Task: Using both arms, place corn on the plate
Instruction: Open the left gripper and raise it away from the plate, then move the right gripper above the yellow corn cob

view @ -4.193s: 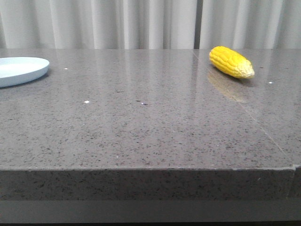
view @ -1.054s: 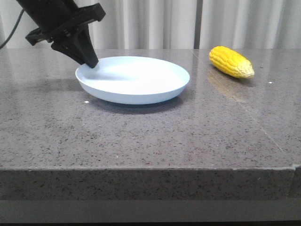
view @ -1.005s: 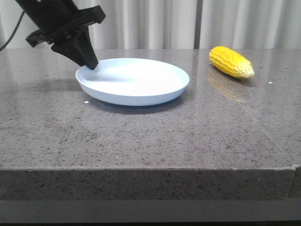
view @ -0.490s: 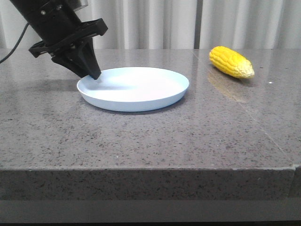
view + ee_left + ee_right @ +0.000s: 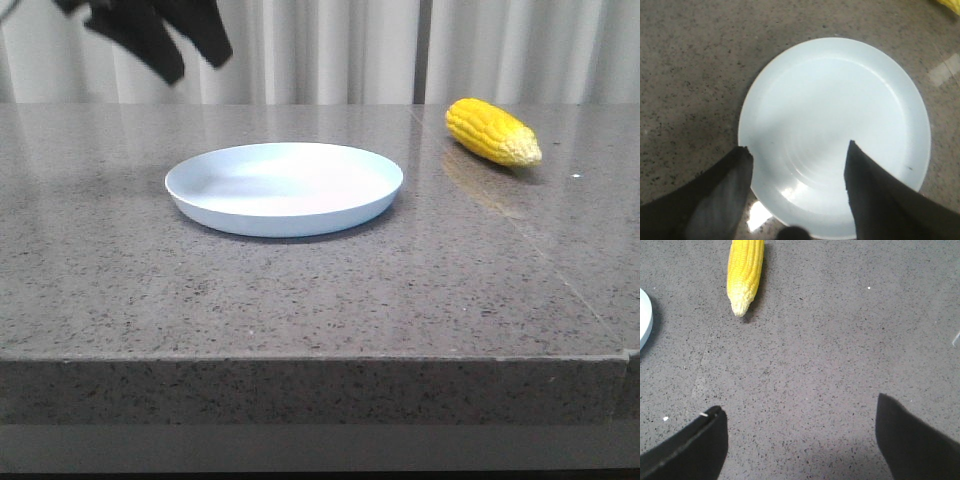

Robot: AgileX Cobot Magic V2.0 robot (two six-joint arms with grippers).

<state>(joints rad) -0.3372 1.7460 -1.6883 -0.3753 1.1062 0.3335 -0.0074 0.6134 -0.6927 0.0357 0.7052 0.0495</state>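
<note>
The pale blue-white plate [image 5: 285, 187] lies flat on the grey stone table, left of centre. The yellow corn [image 5: 491, 131] lies at the back right, its paler tip towards the front right. My left gripper [image 5: 198, 58] hangs open high above the plate's left rim, holding nothing. Its wrist view looks down on the plate [image 5: 840, 130] between the spread fingers [image 5: 720, 195]. My right gripper [image 5: 798, 402] is open over bare table. Its wrist view has the corn [image 5: 744, 271] ahead of the fingers and the plate's rim [image 5: 644, 317] at the picture's edge.
The speckled grey table [image 5: 320, 290] has a front edge close to the camera and a seam running back on the right. Pale curtains [image 5: 330, 50] hang behind the table. Small white specks lie on the surface.
My left gripper brought the plate from the far left to left of centre, set it down, let go of its rim and rose. The corn has not moved.
</note>
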